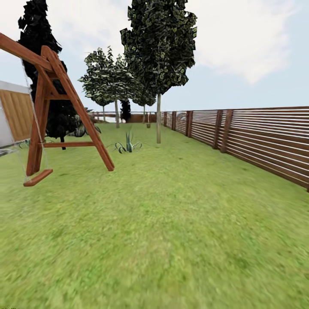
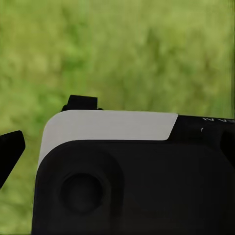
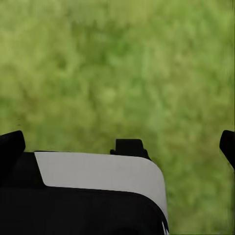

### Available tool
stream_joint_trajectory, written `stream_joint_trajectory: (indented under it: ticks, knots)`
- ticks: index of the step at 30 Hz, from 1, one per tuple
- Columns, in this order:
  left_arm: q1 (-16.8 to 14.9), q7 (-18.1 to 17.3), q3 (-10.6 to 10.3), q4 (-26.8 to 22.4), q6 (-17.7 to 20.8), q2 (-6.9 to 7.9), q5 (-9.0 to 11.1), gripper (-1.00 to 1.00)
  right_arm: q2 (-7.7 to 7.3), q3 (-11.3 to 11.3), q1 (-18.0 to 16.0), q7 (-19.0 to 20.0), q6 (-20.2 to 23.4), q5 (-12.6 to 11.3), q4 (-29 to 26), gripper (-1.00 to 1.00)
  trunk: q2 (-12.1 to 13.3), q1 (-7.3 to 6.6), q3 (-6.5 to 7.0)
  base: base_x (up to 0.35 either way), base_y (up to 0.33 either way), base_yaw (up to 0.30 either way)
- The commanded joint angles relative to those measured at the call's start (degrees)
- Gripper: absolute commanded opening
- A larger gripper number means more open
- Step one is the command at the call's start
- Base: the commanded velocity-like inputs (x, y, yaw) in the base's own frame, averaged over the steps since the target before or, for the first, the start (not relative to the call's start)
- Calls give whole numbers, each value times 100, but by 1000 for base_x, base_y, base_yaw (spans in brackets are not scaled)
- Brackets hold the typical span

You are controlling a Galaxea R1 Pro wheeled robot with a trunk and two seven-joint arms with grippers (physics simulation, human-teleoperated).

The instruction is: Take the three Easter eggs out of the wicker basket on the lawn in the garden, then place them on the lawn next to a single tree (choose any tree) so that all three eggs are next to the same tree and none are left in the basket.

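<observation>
Lawn point(image 1: 171, 223) takes up pretty much the whole lower part of the head view, short mottled green grass running back toward the far end of the garden. A wooden swing frame point(image 1: 60, 111) stands on the left with its seat point(image 1: 37, 177) hanging low over the grass, and a slatted brown fence point(image 1: 257, 137) runs along the right side. Further back there's a spiky plant point(image 1: 128, 146) on the grass, and just beside it to the right a slim-trunked tree point(image 1: 159, 56) with a dark leafy crown, plus a few more trees behind and a very dark one at the left. Left wrist view: blurry grass beyond the black-and-white body of the left gripper point(image 2: 112, 161), with one dark fingertip point(image 2: 11, 152) poking in at the edge; can't tell how its jaws are set from this. Right wrist view: same deal, blurry grass past the right gripper point(image 3: 120, 142), but here dark fingertips point(image 3: 11, 147) show at both edges of the picture, well apart, so the jaws look spread wide with nothing between them except grass beyond.
</observation>
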Motion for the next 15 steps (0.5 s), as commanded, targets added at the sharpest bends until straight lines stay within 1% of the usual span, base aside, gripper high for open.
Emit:
stream_joint_trajectory:
  ticks: [1,11,15]
  knots:
    - [2,-28,12,-8,7,0,57,100,-1,1,-3,2,-19,0,5,100,-2,3,-5,314,-108,255]
    - [2,-36,12,-8,7,1,57,100,-1,1,-3,2,-19,0,5,100,-2,3,-5,314,-91,248]
    - [2,-37,12,-8,7,0,57,100,-1,1,-3,2,-19,0,5,100,-2,3,-5,314,-85,96]
